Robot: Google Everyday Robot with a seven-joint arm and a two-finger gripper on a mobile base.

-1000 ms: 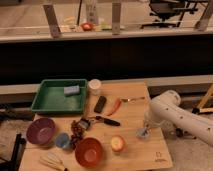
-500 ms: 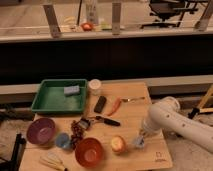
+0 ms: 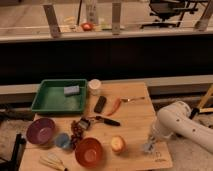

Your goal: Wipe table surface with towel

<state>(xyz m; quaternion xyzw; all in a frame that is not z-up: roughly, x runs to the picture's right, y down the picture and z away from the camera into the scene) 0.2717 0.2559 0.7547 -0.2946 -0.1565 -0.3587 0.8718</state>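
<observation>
Camera view. The wooden counter [image 3: 135, 112] carries a green tray [image 3: 50, 102] at its far left corner, with a small blue block [image 3: 71, 90] lying inside it. Just beside the tray stands a white cup [image 3: 94, 87]. Toward the middle lie a dark flat bar [image 3: 100, 104], a red-orange carrot [image 3: 116, 105] and a black-handled brush [image 3: 100, 120]. Along the near edge sit a purple bowl [image 3: 40, 131], a small blue cup [image 3: 62, 141], a red-orange bowl [image 3: 89, 151], a bunch of dark grapes [image 3: 76, 131] and an apple [image 3: 118, 144].

The white arm [image 3: 182, 125] enters from the right and bends down to the near right part of the counter. The claw [image 3: 149, 146] sits low over the bare wood just beside the apple, apparently a little above the surface. It is closed; whether it is gripping anything cannot be told.

No towel can be identified with certainty. A small pale patch at the claw may be cloth, but this cannot be confirmed; the blue block in the tray looks more like a sponge.

Handling judgement: a towel is light, soft and limp, and it bunches instead of sliding as a rigid piece. It should be pinched at a raised fold near its middle, so that enough cloth trails flat under the claw. Moderate downward pressure is advised. The apple and the bowls stand near the likely wiping path and could be pushed.
</observation>
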